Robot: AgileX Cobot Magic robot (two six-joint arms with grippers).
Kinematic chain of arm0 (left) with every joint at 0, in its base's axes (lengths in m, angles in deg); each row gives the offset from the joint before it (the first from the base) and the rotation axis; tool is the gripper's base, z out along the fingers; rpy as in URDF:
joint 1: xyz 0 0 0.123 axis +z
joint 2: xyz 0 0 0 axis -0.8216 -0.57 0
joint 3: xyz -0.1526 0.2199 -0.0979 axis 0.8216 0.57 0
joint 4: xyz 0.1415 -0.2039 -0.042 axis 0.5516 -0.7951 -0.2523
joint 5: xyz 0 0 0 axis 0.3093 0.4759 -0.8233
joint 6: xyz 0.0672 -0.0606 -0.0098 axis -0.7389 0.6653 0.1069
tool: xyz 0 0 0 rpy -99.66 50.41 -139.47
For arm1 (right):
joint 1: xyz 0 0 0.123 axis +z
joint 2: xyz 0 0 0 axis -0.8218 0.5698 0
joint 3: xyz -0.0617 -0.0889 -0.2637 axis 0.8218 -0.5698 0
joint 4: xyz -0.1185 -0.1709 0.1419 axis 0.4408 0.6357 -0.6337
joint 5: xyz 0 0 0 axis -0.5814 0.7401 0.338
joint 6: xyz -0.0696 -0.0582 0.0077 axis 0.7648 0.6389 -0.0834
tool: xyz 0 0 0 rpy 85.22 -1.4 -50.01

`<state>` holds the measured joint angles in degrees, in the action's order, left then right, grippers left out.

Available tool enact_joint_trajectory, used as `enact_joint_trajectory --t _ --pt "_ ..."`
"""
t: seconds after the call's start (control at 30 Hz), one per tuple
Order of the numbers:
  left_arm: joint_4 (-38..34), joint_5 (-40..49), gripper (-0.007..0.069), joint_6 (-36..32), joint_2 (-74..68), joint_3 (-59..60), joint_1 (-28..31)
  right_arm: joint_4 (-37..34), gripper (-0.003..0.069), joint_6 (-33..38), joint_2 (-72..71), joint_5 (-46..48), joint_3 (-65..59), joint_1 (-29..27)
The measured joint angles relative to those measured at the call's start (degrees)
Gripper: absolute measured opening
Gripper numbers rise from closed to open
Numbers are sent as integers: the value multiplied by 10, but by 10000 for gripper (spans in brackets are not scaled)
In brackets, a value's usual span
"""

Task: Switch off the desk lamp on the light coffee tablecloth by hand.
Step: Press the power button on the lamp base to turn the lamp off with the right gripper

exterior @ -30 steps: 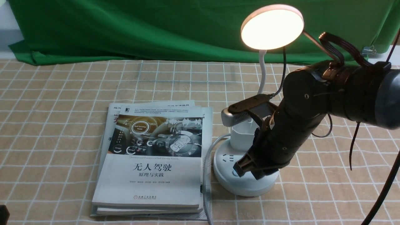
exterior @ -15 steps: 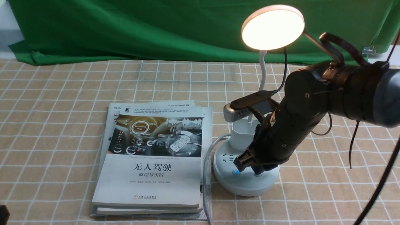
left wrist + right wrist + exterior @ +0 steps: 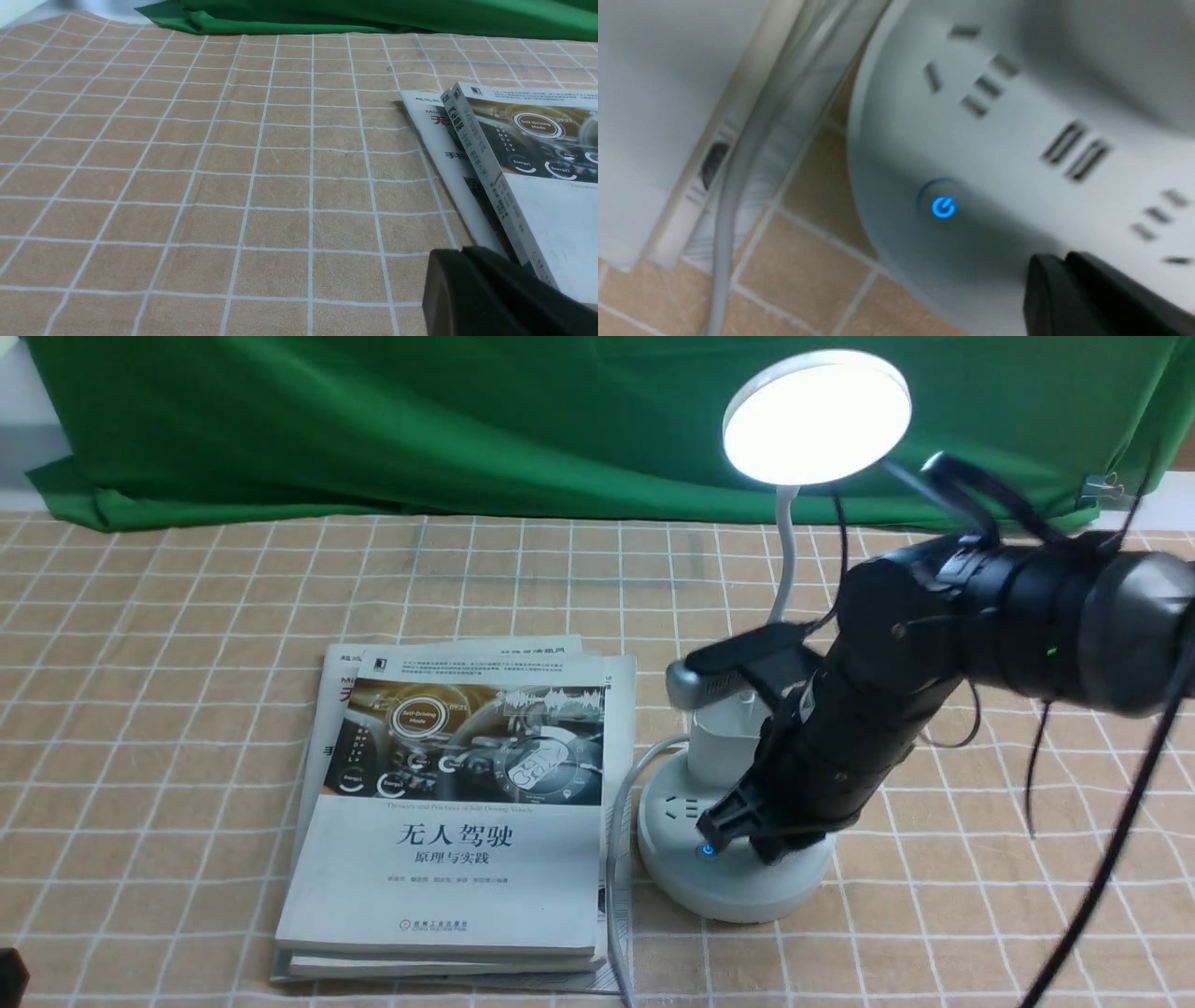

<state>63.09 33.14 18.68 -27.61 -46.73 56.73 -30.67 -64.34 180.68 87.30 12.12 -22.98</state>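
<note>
Right end effector (image 3: 742, 835) closed beside one blue button (image 3: 707, 849); one desk lamp (image 3: 817, 415), lit.

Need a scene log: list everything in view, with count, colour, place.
desk lamp: one, white, lit, right of the books
power button: one, glowing blue, on the lamp's base
cable: one, pale grey, between books and lamp
books: stack, at least two, white covers, mid-table
light coffee tablecloth: one, tan, white grid, covering the table
green cloth: one, green, along the back
right gripper: one, black, shut, over the lamp's base by the button
left gripper: one, black, shut, left of the books
</note>
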Motion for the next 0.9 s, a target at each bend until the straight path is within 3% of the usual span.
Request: enact_joint_trajectory --t 0.9 --pt "0 -1 4 0 0 0 0 2 46 0 6 1 0 1"
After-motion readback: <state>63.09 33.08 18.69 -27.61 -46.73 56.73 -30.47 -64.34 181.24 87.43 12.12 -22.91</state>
